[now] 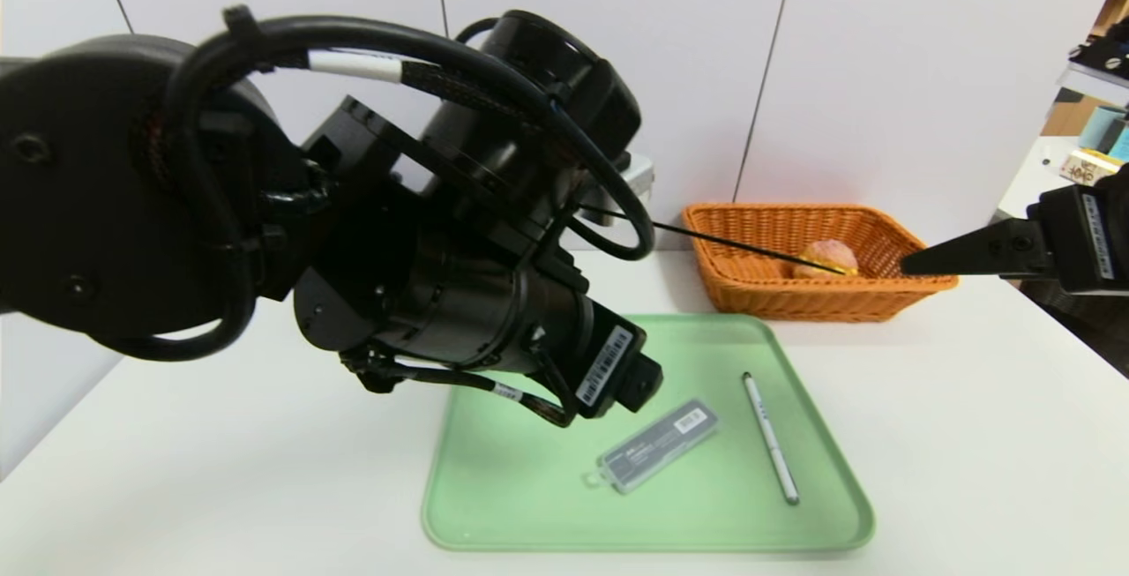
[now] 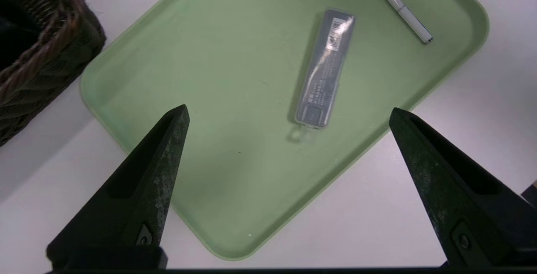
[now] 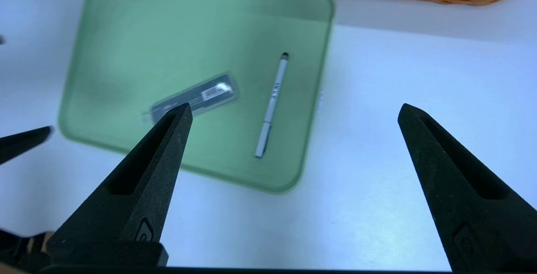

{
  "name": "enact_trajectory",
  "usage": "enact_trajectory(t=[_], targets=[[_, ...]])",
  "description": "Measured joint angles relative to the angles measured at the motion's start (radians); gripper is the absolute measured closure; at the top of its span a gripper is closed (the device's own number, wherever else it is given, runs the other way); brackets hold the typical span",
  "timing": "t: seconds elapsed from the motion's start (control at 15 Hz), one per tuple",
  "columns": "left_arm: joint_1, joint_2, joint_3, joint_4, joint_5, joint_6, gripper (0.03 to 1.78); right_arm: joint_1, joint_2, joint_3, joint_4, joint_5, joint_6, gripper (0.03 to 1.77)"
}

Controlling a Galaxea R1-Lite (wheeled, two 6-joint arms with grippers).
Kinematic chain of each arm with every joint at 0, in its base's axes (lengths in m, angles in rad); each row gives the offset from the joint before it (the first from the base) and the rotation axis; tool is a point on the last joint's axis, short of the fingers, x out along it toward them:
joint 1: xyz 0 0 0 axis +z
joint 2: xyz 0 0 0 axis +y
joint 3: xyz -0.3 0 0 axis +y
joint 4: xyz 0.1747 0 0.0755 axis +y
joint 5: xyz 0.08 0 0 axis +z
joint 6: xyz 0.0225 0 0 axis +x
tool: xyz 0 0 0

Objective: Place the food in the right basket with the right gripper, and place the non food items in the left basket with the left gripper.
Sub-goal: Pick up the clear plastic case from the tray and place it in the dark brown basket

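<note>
While the bun (image 1: 826, 258) sits in the orange basket (image 1: 750, 292) at upper right, both grippers, left (image 2: 288, 114) and right (image 3: 295, 110), gape wide and empty, the left one above the case (image 1: 657, 445) and pen (image 1: 770, 437) on the green tray (image 1: 494, 505).

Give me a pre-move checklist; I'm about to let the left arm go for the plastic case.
1. Left end effector open and empty: ok.
2. Plastic case lying flat on green tray, nothing on it: ok.
3. Pen apart from case: ok.
4. Bun in orange basket: ok.
5. Right end effector open, off the tray: ok.
6. Room in dark brown basket: cannot tell.
</note>
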Motion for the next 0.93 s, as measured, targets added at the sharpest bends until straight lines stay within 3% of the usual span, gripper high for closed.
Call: enact_trajectory(t=[0.33, 0.73, 0.93], targets=[[-0.020, 0.064, 0.004, -0.090, -0.153, 0.065, 0.12, 0.008, -0.066, 0.047, 0.001, 0.022, 0.004, 0.11], [-0.019, 0.181, 0.005, -0.154, -0.156, 0.235, 0.12, 0.005, -0.088, 0.062, -0.002, 0.022, 0.002, 0.11], [-0.018, 0.234, -0.002, -0.156, -0.129, 0.238, 0.12, -0.001, -0.091, 0.083, -0.002, 0.017, 0.002, 0.11]])
